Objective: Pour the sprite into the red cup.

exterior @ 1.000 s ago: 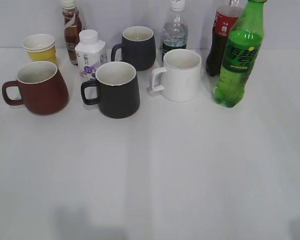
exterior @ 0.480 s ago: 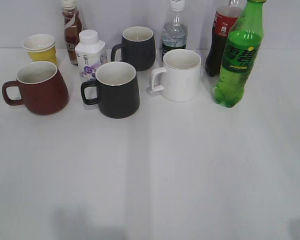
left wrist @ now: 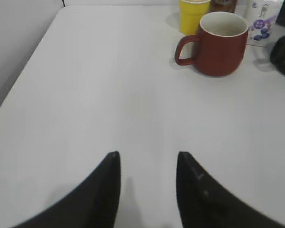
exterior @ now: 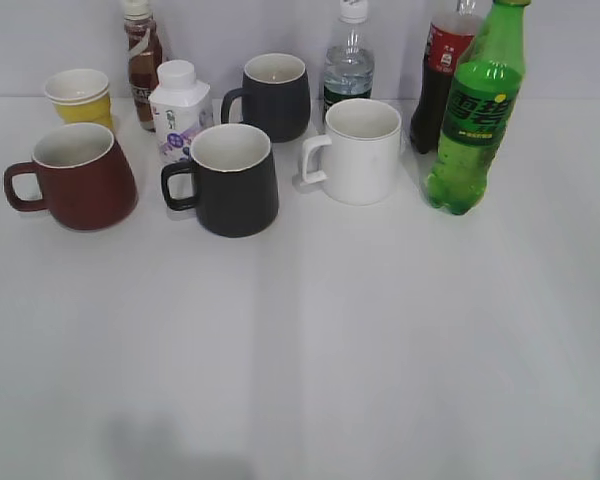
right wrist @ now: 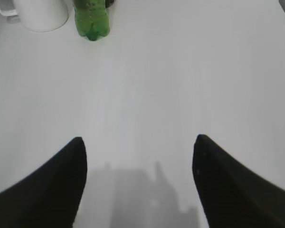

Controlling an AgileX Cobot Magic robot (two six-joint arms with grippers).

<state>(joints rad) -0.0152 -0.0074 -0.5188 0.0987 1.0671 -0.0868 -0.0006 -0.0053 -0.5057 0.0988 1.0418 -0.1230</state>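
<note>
**Desk:** At the back right of the white table (exterior: 380,350), what stands beside the white mug (exterior: 363,150)?

**Photographer:** To the right of the white mug stands the sprite (exterior: 476,120), upright and capped, with the cola bottle (exterior: 440,75) just behind it. Left of the white mug sits a black mug (exterior: 233,180), and farthest left from it the red cup (exterior: 80,175), rim up, handle pointing away from the white mug. Both task items appear staged at opposite ends of the row, one for each arm.

**Desk:** And the grippers?

**Photographer:** Neither has closed on anything. The right gripper (right wrist: 138,185) hangs over bare table with its fingers (right wrist: 52,185) spread wide. The sprite lies well ahead of them, slightly left of the gap's centre, its base next to the white mug in that wrist view. The left gripper (left wrist: 147,190) is parted more narrowly, also empty. The red cup lies well ahead and to the right of its fingers (left wrist: 97,194), a yellow paper cup (left wrist: 192,14) just behind it.

**Desk:** How far along is the job?

**Photographer:** By the look of it, barely begun. The bottle is untouched, the cap on, and the cup's visible interior looks dry.
</note>
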